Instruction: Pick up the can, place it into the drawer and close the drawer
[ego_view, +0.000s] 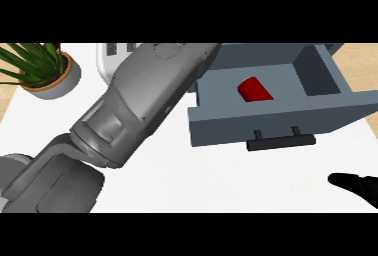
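Observation:
The grey-blue drawer (295, 117) stands pulled out at the upper right, its black handle (280, 142) facing me. The red can (254, 90) lies inside the drawer, near its left part. My left forearm (136, 107) runs from the lower left up to the drawer's back left corner. Its hand is cut off past the view's top. My right hand (359, 187) shows at the lower right edge, open with fingers pointing left, holding nothing, well below the drawer front.
A potted plant (43, 69) in a grey pot stands at the upper left. A white appliance (118, 54) sits at the back, partly hidden by the left forearm. The white counter (221, 180) spreads out below the drawer.

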